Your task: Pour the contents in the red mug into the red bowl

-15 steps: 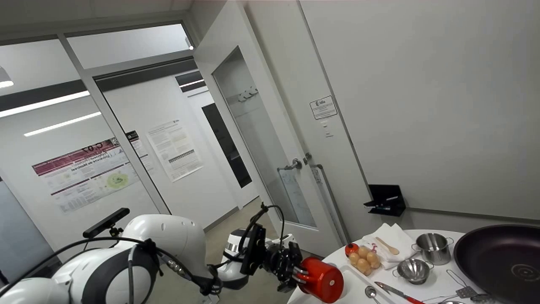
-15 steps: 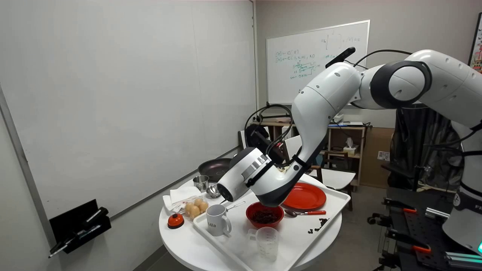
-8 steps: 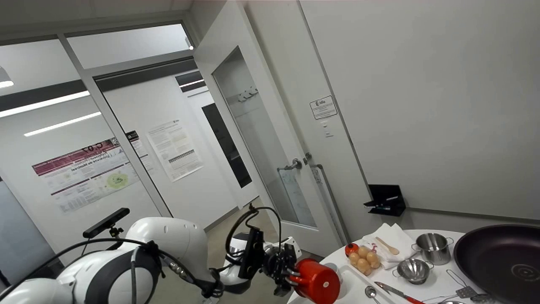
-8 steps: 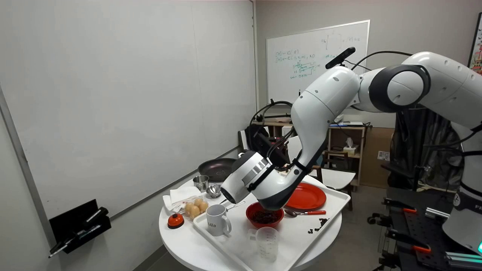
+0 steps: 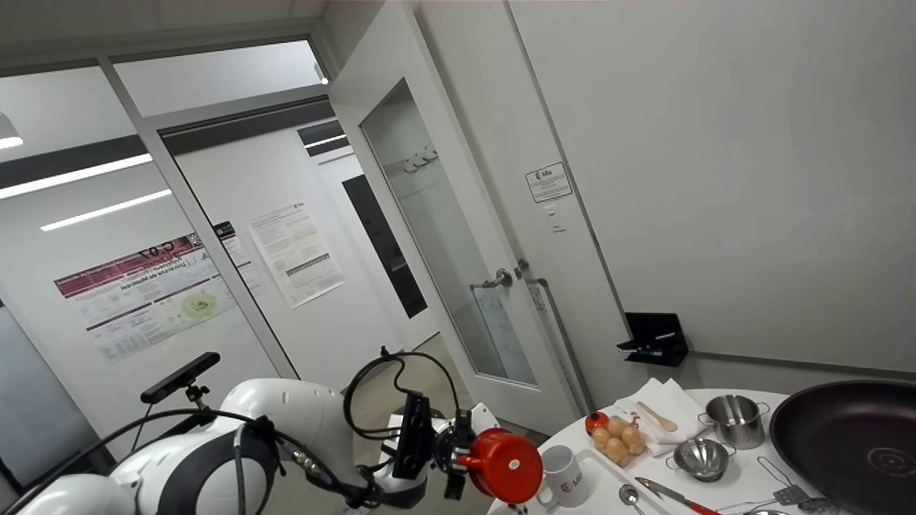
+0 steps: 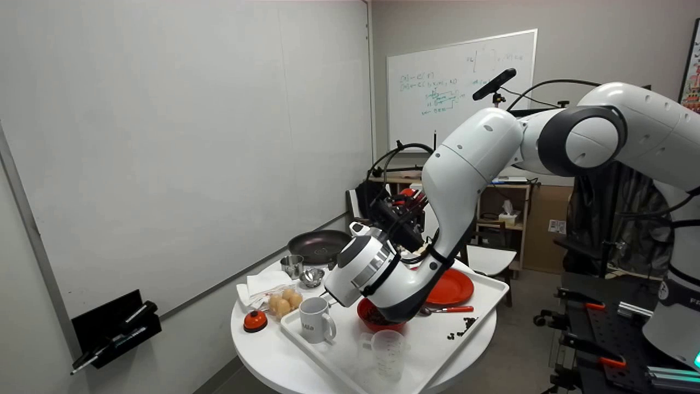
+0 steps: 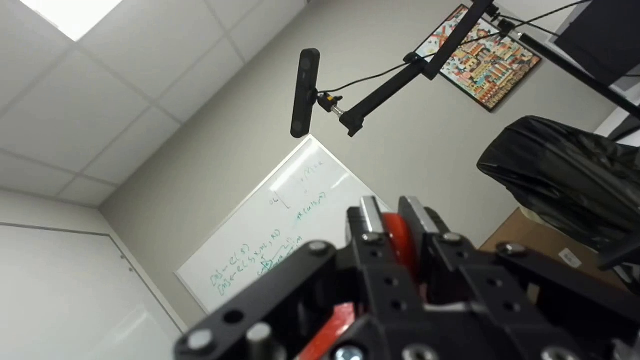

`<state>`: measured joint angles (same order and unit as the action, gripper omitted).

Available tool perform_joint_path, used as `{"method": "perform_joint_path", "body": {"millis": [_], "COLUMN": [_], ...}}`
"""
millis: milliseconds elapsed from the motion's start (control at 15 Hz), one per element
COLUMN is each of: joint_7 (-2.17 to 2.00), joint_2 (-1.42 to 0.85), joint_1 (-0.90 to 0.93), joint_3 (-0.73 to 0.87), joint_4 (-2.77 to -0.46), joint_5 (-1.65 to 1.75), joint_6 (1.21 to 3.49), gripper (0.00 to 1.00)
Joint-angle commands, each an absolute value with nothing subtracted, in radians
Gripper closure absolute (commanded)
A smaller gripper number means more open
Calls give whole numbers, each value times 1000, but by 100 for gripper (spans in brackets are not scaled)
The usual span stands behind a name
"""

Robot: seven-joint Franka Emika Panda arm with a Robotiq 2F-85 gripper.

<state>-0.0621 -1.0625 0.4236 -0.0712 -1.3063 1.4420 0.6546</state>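
In an exterior view, the arm point(image 6: 459, 164) is partly hiding the red bowl point(image 6: 377, 328) and plate point(image 6: 454, 287). In an exterior view, the red mug point(image 5: 507, 465) is hiding its inside, the edge cropping the pan point(image 5: 844, 436). The gripper point(image 7: 396, 220) is looking blurred in the wrist view.

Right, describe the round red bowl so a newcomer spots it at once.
On the round white table in an exterior view, find the rectangular white tray. The round red bowl stands there, partly hidden by the white robot arm. Unlike the flat red plate nearby, it has raised walls and holds dark pieces.
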Motion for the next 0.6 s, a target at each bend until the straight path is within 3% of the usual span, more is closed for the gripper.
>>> {"method": "perform_joint_path", "body": {"millis": [0,533], "joint_7": [-49,-27], "joint_2": [-1092,-1044], "joint_1": [427,360], "joint_3": [-75,-142], "joint_4": [-1261,-1294], "joint_5": [1477,1426], "joint_6": [623,860], "gripper": [96,96]}}
